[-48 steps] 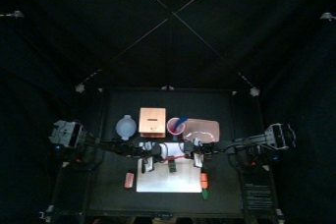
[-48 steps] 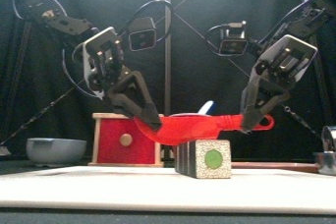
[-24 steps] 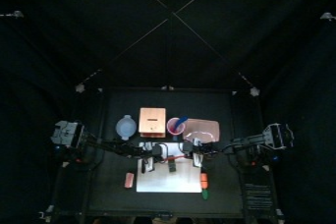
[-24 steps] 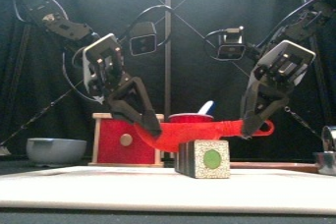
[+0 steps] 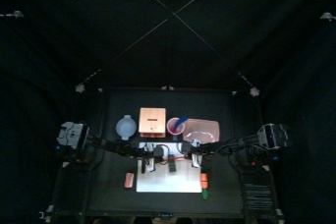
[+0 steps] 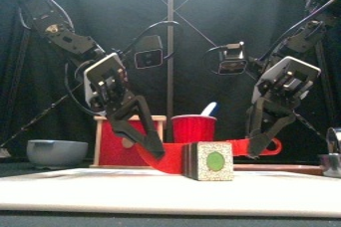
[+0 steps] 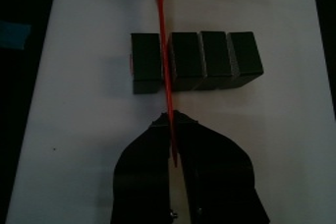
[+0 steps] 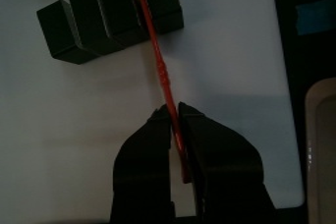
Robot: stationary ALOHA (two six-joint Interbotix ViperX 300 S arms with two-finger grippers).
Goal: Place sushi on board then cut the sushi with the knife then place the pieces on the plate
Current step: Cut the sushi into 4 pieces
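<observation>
Front view: your left gripper [image 7: 168, 122] and right gripper [image 8: 171, 110] clamp the red toy knife [image 7: 163, 61] over the mid-frame dark-green block sushi roll [image 6: 208, 159]; likely light, so pinch its sides.

Lab booth: black curtains [image 5: 168, 31], two robot arms [image 6: 74, 42]

Both arms slanted down toward the middle, left gripper [image 6: 152, 153] and right gripper [image 6: 249, 151] each clamped on the knife [image 7: 163, 71].

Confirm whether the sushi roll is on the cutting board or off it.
On it: the sushi roll lies on the white cutting board, four blocks side by side, with the red knife across it.
</observation>
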